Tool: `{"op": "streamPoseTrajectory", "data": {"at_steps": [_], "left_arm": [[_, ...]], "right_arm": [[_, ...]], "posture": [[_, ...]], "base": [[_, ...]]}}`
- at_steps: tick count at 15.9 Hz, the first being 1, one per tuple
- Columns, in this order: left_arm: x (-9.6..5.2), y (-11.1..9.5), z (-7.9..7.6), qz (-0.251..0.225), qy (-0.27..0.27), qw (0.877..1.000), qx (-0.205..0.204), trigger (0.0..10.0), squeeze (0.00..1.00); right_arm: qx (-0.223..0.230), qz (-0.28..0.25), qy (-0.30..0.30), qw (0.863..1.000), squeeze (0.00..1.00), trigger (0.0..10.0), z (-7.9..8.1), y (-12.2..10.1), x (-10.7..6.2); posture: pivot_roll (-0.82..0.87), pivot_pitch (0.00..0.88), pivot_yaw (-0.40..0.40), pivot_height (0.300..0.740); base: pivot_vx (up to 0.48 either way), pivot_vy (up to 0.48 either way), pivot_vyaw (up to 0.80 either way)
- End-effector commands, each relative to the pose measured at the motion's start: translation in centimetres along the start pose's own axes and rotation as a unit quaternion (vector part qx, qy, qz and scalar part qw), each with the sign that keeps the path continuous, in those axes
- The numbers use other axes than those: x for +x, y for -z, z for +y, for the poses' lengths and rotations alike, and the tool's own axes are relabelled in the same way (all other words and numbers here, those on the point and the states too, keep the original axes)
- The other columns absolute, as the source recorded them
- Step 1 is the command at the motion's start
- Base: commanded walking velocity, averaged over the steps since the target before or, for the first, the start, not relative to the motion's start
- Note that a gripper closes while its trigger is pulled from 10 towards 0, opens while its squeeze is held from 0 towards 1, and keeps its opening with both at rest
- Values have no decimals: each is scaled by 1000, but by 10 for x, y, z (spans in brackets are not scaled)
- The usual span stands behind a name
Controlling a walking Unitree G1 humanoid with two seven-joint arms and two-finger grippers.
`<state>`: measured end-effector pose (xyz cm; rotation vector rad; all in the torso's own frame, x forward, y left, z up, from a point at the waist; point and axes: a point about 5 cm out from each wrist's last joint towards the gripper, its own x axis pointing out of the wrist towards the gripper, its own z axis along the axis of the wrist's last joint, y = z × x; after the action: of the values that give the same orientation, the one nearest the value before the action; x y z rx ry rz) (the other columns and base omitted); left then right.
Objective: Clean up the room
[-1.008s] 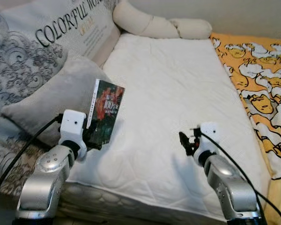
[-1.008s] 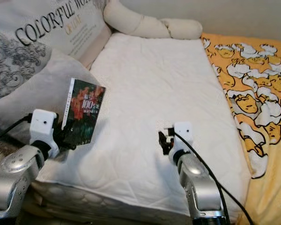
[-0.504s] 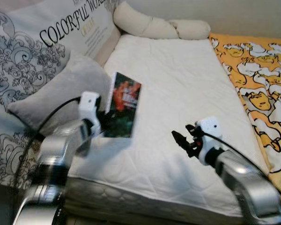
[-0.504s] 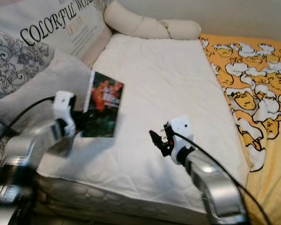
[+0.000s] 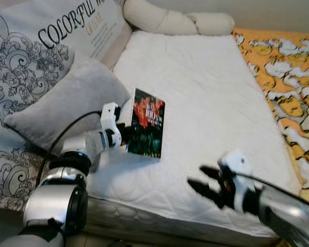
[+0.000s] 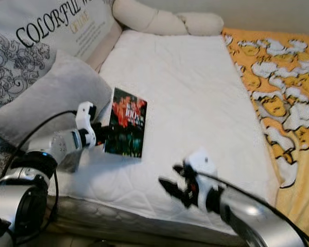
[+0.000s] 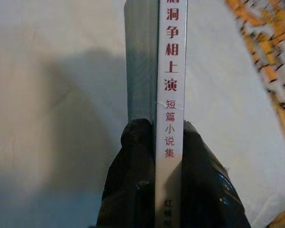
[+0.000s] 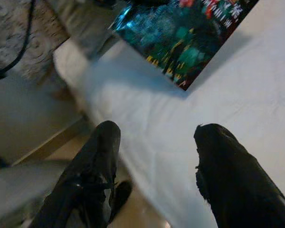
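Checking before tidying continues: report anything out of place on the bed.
The book is the odd item: held by its spine in the left claw, low over the white mattress beside the grey pillow. Nothing looks spilled or damaged.

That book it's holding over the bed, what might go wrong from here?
The left gripper pinches the book only at its spine edge, as the left wrist view shows, so the book might swing or slip onto the white mattress. It hangs tilted over the mattress near the grey pillow, which it might brush. The open right gripper hovers nearby and might bump it.
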<state>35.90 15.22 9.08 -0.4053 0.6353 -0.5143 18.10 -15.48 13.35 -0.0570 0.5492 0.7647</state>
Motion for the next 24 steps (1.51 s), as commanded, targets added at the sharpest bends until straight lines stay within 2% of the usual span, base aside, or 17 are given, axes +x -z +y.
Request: {"op": "streamPoseTrajectory", "data": {"at_steps": [1, 3, 5, 6, 7, 11, 14, 16, 17, 18, 19, 20, 21, 22, 24], "left_arm": [[1, -12, -4, -16, 9, 1000, 16, 10000, 0], [2, -6, 0, 0, -7, 1000, 16, 10000, 0], [3, -3, 0, 9, -7, 999, 34, 10000, 0], [5, -1, -1, 18, -13, 999, 41, 10000, 871], [5, -1, 0, 24, -20, 998, 50, 10000, 1000], [-1, 1, 12, 52, -68, 988, 126, 10000, 1000], [-7, -6, 22, 39, -114, 979, 167, 10000, 1000], [-14, -13, 29, 39, -137, 968, 205, 10000, 1000], [-18, -16, 34, 48, -148, 959, 237, 10000, 1000], [-22, -19, 37, 53, -155, 952, 259, 10000, 922], [-24, -21, 39, 54, -156, 949, 269, 10000, 525], [-26, -23, 39, 53, -153, 947, 278, 10000, 525], [-28, -26, 39, 57, -142, 938, 310, 10000, 0], [-27, -29, 35, 49, -115, 939, 320, 10000, 0], [-22, -34, 22, 24, -55, 948, 311, 10000, 0]], "right_arm": [[-4, 2, 7, 1000, 0, 10000, 1, -3, -8], [7, 12, 46, 999, 0, 10000, 0, 2, -19], [15, 17, 54, 998, 0, 10000, 3, 3, -26], [21, 29, 53, 998, 0, 10000, 8, 7, -32], [23, 36, 55, 998, 0, 10000, 11, 9, -34], [29, 32, 74, 996, 0, 10000, 12, 9, -35], [32, 25, 82, 996, 0, 10000, 11, 6, -34], [32, 26, 80, 996, 0, 10000, 11, 6, -33], [32, 28, 78, 996, 0, 10000, 11, 6, -31], [33, 28, 78, 996, 0, 10000, 11, 7, -30], [34, 28, 80, 996, 0, 10000, 10, 7, -29], [36, 27, 83, 996, 0, 10000, 9, 8, -28], [44, 23, 87, 995, 0, 10000, 6, 9, -24], [53, 21, 89, 994, 0, 10000, 4, 12, -18], [64, 19, 90, 994, 0, 10000, 0, 16, -3]], "posture": [[-326, 113, 43, 740], [-354, 150, 56, 740], [-370, 173, 59, 740], [-372, 188, 67, 740], [-376, 190, 73, 740], [-382, 187, 86, 740], [-375, 181, 84, 740], [-371, 168, 77, 740], [-361, 154, 73, 740], [-355, 141, 74, 740], [-355, 141, 74, 740], [-349, 127, 75, 740], [-322, 88, 73, 740], [-305, 65, 69, 740], [-259, 15, 57, 740]], "base": [[0, 0, 0], [0, 0, 0], [0, 0, 0], [0, 0, 0], [0, 0, 0], [0, 0, 0], [0, 0, 0], [0, 0, 0], [0, 0, 0], [0, 0, 0], [0, 0, 0], [0, 0, 0], [0, 0, 0], [0, 0, 0], [0, 0, 0]]}}
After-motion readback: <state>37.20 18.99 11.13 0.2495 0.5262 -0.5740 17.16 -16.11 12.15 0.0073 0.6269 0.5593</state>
